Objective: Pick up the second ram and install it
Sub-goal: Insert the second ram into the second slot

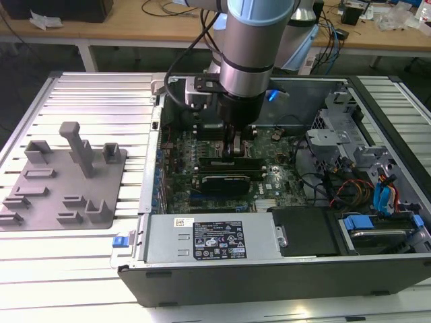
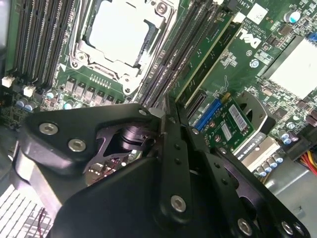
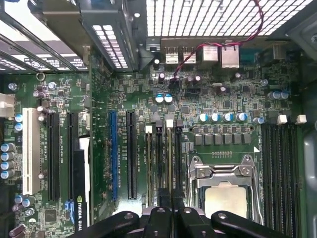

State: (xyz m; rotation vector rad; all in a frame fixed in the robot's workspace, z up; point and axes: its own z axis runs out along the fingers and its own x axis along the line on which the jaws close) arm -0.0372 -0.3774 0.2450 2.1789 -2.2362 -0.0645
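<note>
I see the slatted metal desk (image 1: 94, 101) under everything; the open computer case (image 1: 269, 286) sits on it and takes the exterior view's right half; my arm (image 1: 254, 40) comes straight down into the case from above; the grey tray (image 1: 64, 187) with pegs and blocks lies flat on the desk at the exterior view's left, just beside the case; the green motherboard (image 1: 279, 176) lies flat on the case floor; a silver box with a label (image 1: 215, 239) runs along the case wall nearest the exterior camera; the CPU socket (image 3: 224, 198) (image 2: 121, 34) shows in both wrist views, metal frame closed around it; one bank of long black slots (image 3: 280, 173) lies on one side of the socket, and the jaws are down on the other bank, between the socket and the blue slot (image 3: 113, 153); jaws clenched, fingertips (image 2: 166, 136) drawn together with barely a slit between them; the second ram (image 3: 169, 158) stands on edge in a slot of that bank near the socket, its end running in between the fingertips, so I read it as pinched; whether it is fully seated I cannot tell; another green stick (image 2: 210, 49) stands upright in a slot farther from the socket; a small white latch (image 3: 170, 123) sits at the second ram's far end.
</note>
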